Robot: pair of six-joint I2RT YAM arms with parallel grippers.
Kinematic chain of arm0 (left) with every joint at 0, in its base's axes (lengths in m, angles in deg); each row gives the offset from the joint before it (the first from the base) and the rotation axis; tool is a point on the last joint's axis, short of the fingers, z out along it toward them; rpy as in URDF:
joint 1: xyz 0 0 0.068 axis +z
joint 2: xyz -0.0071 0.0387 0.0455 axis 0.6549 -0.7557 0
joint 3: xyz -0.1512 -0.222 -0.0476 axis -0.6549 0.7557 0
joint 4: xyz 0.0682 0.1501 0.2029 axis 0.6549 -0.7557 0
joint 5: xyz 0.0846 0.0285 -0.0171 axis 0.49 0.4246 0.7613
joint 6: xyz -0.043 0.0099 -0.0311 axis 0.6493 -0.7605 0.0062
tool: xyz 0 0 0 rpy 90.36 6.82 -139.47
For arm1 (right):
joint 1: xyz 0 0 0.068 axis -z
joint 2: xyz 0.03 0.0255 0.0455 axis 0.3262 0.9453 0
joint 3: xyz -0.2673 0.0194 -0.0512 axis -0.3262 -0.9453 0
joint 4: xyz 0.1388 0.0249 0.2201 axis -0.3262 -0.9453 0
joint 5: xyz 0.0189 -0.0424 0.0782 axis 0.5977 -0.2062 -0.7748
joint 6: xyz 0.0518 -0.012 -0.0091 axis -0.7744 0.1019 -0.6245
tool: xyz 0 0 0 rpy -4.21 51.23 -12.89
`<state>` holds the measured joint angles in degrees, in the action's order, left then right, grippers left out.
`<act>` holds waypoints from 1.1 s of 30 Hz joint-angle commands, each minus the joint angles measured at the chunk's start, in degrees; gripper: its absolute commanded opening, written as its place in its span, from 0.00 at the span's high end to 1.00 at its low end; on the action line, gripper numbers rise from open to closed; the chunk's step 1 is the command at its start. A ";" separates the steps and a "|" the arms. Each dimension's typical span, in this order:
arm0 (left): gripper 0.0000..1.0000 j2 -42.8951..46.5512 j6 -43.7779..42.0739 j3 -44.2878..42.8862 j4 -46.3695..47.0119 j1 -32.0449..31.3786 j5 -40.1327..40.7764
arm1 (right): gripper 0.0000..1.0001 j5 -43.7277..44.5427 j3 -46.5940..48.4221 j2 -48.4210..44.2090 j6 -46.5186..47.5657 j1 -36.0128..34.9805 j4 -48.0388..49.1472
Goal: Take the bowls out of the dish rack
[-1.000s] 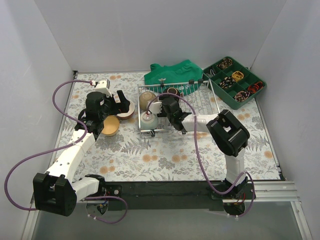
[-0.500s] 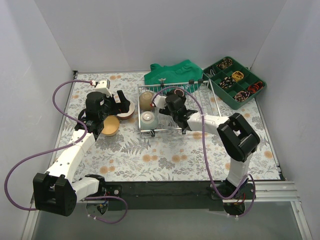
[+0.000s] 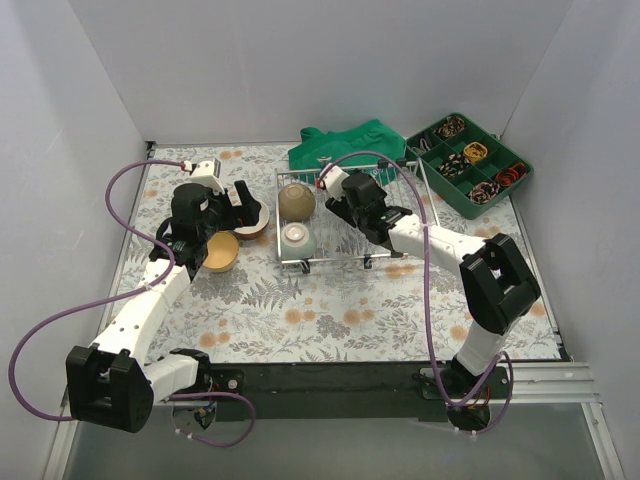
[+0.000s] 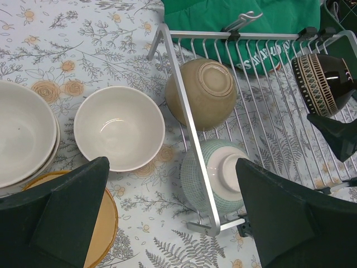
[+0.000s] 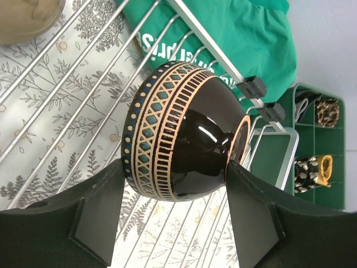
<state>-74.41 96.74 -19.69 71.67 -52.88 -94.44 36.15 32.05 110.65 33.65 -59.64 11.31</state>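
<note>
The unloading looks roughly half done. Out on the table [image 3: 330,310], to the left of the dish rack [image 3: 392,214], sit a single white bowl [image 4: 119,127], a stack of white bowls [image 4: 22,139] and a yellowish bowl [image 4: 101,222] – all upright and, as I judge it, already taken out.

Three bowls are left to move. A tan bowl [image 4: 202,92] lies bottom-up at the rack's far left corner, and a green-and-white bowl [image 4: 216,177] lies bottom-up just in front of it, at the near left corner. The third, a black patterned bowl [image 5: 179,132], is tipped on its side over the wires near the back rail, close to the green cloth [image 3: 350,145]. The right gripper [image 5: 175,166] is closed on it, one finger at the rim and one at the foot, so this is the bowl in hand.

The left gripper [image 4: 172,167] hangs over the rack's left edge with its fingers spread wide and nothing between them – free, by the look of it, for the two bowls below
</note>
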 commanded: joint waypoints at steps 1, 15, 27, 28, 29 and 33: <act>0.02 1.78 -0.19 0.67 0.73 -0.16 -0.54 | 0.73 -0.70 4.98 -4.89 -6.80 0.87 -0.25; 0.02 1.52 0.25 0.59 0.73 -0.16 -2.03 | 0.74 -14.14 6.74 -9.55 -23.51 6.23 -7.64; 0.02 0.82 1.31 0.67 1.44 -0.16 -5.37 | 0.74 -25.04 4.72 -13.59 -35.20 8.96 -7.82; 0.02 0.81 1.39 0.67 1.61 -0.16 -6.33 | 0.74 -26.61 4.37 -14.11 -36.77 9.22 -7.73; 0.02 0.73 1.74 0.85 1.79 -0.16 -6.78 | 0.74 -26.72 4.02 -14.38 -37.49 9.31 -7.38; 0.02 0.46 2.97 1.29 3.19 -0.16 -10.03 | 0.74 -32.59 1.74 -16.40 -41.26 10.10 -4.05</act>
<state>-74.38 98.47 -19.67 72.48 -52.88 -100.30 9.94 34.43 98.91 -2.09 -50.48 -1.08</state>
